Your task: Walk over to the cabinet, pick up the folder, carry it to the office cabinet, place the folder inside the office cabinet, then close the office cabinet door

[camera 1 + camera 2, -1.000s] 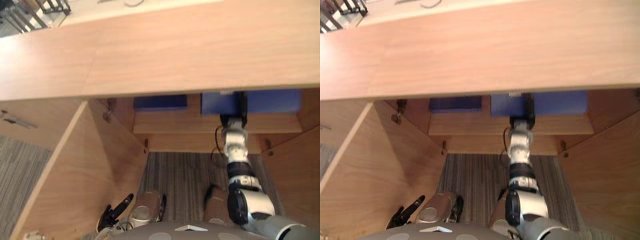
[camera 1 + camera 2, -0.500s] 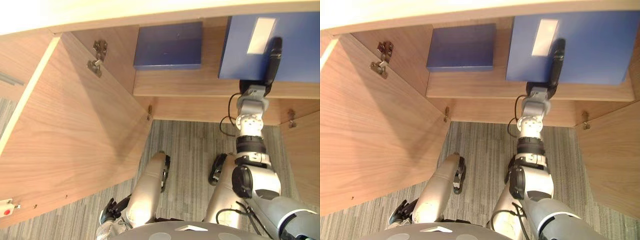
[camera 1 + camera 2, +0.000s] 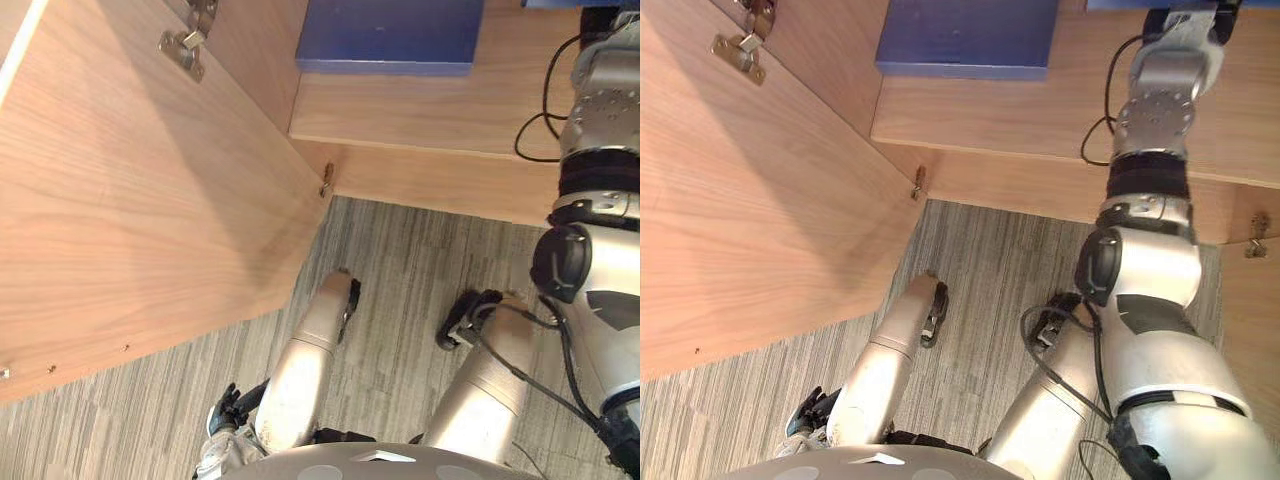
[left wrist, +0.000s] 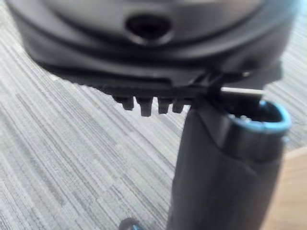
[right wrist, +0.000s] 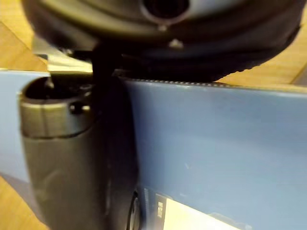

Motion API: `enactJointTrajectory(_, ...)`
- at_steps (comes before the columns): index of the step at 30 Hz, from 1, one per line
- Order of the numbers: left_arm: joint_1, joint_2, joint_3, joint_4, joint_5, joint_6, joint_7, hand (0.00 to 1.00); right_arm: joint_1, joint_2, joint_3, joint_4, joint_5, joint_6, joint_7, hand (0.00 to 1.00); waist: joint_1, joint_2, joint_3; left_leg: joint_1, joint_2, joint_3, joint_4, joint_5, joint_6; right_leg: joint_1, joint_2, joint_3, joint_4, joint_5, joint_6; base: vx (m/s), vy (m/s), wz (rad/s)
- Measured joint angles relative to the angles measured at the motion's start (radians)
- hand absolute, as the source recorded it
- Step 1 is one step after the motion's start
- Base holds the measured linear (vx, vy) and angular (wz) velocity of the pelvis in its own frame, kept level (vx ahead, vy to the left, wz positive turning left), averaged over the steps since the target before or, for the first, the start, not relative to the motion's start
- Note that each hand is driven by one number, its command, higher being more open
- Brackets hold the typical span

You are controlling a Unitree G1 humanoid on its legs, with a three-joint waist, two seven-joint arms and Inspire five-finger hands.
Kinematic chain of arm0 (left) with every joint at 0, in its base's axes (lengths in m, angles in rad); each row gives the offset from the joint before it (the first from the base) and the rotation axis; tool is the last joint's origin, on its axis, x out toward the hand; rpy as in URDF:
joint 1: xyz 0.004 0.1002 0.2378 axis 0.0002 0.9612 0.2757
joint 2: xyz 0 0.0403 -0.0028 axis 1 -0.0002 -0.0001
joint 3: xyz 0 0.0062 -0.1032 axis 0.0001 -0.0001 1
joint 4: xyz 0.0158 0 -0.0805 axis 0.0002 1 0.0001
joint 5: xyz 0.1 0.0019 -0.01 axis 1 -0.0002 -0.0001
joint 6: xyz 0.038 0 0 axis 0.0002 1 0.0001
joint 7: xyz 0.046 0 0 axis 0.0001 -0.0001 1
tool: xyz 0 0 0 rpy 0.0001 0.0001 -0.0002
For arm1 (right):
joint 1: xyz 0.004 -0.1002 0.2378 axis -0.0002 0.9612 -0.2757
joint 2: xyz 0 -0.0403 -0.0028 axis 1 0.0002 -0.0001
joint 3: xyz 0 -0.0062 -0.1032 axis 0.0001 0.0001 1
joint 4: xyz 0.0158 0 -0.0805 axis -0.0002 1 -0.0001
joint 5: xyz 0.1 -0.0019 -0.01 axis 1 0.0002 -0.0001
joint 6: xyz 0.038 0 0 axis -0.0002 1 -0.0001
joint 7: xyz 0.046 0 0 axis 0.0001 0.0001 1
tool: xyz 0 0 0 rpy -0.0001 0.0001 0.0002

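Blue folder (image 5: 216, 153) is pinched by the right hand (image 5: 57, 163) inside the cabinet (image 3: 1020, 120): placing looks underway, so next comes release, then shutting the door (image 3: 130, 200).

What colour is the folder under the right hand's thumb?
The folder is blue; the right wrist view shows it best.

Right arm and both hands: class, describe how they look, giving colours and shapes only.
The right arm is silver-grey: ribbed cylindrical segments, a black band, then a smooth pale shell with a round black joint cap. The right hand is dark grey with a thick rounded thumb. The left hand is equally dark.
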Motion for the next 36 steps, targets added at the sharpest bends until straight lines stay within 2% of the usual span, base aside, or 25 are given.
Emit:
enactJointTrajectory(3,0.000,-0.001,-0.012,0.000,0.000,0.000,0.014,1.00,-0.028,-0.028,0.028,0.021,-0.030,0.011,-0.017,0.00,0.000,0.015,0.016,-0.014,0.000,0.000,0.009,0.000,-0.002,-0.009,-0.016,-0.006,0.020,-0.019,0.001,0.00,-0.046,0.19)
enactJointTrajectory(8,0.001,-0.001,-0.033,0.002,0.001,0.000,0.033,1.00,-0.037,-0.062,0.045,0.022,-0.033,-0.015,-0.033,0.00,-0.003,0.027,0.028,-0.050,-0.009,-0.004,0.018,0.003,-0.008,-0.046,-0.033,-0.005,0.046,-0.028,-0.010,0.00,-0.026,0.11)
enactJointTrajectory(14,0.001,-0.004,-0.041,0.003,0.001,0.001,0.043,1.00,-0.052,-0.074,0.021,0.024,0.024,-0.077,-0.068,0.00,-0.003,0.032,0.041,-0.083,-0.013,-0.006,0.027,0.009,-0.020,-0.086,-0.047,-0.002,0.080,-0.048,-0.024,0.01,-0.045,0.11)
enactJointTrajectory(20,0.001,-0.007,-0.041,0.009,0.001,0.003,0.052,1.00,-0.055,-0.100,0.009,0.025,0.048,-0.097,-0.083,0.00,-0.001,0.034,0.041,-0.098,-0.012,-0.025,0.036,0.011,-0.029,-0.086,-0.052,-0.023,0.093,-0.061,-0.029,0.01,-0.037,0.07)
enactJointTrajectory(21,0.001,-0.009,-0.041,0.013,0.001,0.003,0.053,1.00,-0.055,-0.103,-0.001,0.025,0.049,-0.098,-0.085,1.00,-0.002,0.036,0.042,-0.098,-0.012,-0.023,0.041,0.011,-0.030,-0.086,-0.057,-0.023,0.100,-0.063,-0.031,0.02,-0.023,0.08)
enactJointTrajectory(30,0.001,-0.011,-0.041,0.022,0.001,0.003,0.053,1.00,-0.055,-0.117,-0.013,0.028,0.050,-0.099,-0.093,1.00,-0.007,0.040,0.043,-0.096,-0.009,-0.014,0.043,0.011,-0.030,-0.086,-0.062,-0.022,0.104,-0.068,-0.029,0.00,-0.004,0.01)
enactJointTrajectory(34,0.001,-0.013,-0.039,0.025,0.000,0.003,0.047,1.00,-0.055,-0.121,0.062,0.050,0.057,-0.089,-0.045,1.00,-0.012,0.044,0.044,-0.091,0.014,-0.005,0.040,0.011,-0.030,-0.081,-0.046,-0.024,0.095,-0.066,-0.029,0.03,-0.019,-0.10)
enactJointTrajectory(36,0.001,-0.012,-0.035,0.031,0.000,0.003,0.033,1.00,-0.055,-0.121,0.086,0.079,0.055,-0.065,-0.019,1.00,-0.019,0.044,0.044,-0.078,0.025,0.000,0.036,0.011,-0.030,-0.065,-0.045,-0.030,0.089,-0.064,-0.033,0.03,-0.018,-0.05)
